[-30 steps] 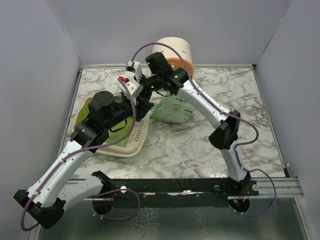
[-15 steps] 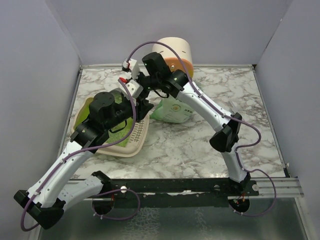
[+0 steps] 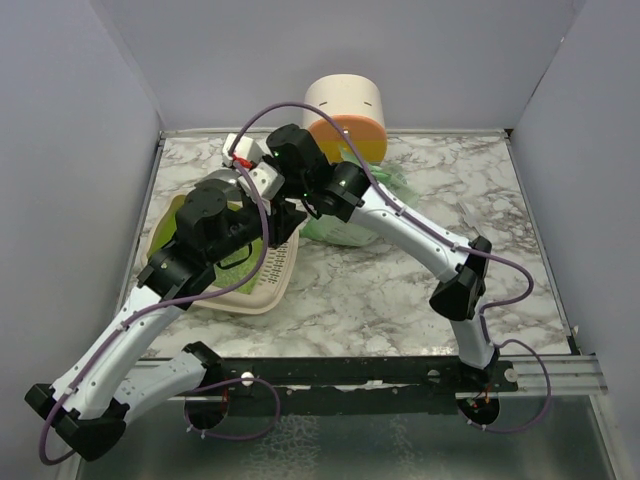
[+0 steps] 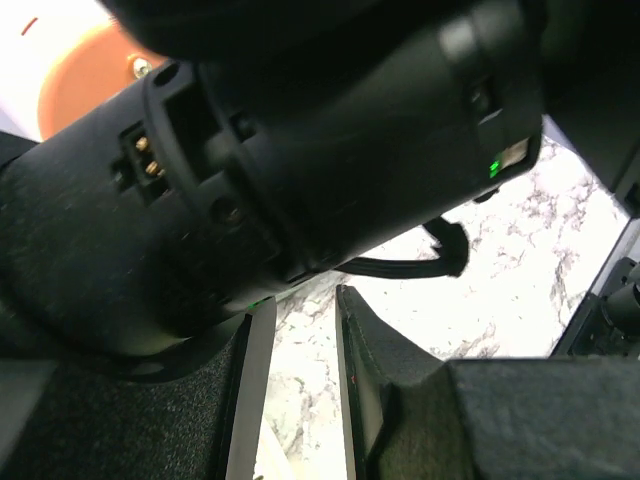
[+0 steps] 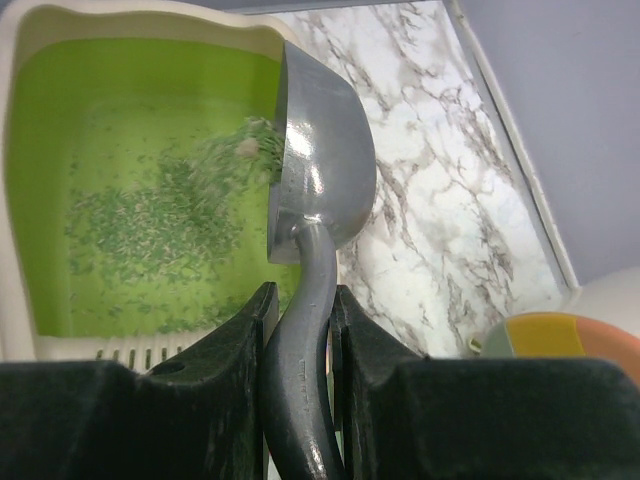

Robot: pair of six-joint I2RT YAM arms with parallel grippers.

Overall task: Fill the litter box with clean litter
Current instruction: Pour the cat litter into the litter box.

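Note:
The litter box (image 3: 240,300) lies at the left of the table. Its lime-green inside (image 5: 120,130) holds a thin scatter of clean litter (image 5: 140,225). My right gripper (image 5: 300,310) is shut on the handle of the grey metal scoop (image 5: 325,150). The scoop is tipped on its side over the box's back rim, and granules (image 5: 235,150) spill from it. My left gripper (image 3: 285,218) sits at the box's right edge. Its jaws (image 4: 300,400) stand a narrow gap apart, with nothing between them. The mint-green bag (image 3: 350,225) lies right of the box.
The cream cylinder with an orange face (image 3: 345,105) stands at the back against the wall and shows at the corner of the right wrist view (image 5: 560,335). The right arm's wrist hangs close in front of the left wrist camera. Grey walls enclose the marble table (image 3: 400,290).
My right arm has risen a little and turned, carrying the scoop. The left arm has barely moved.

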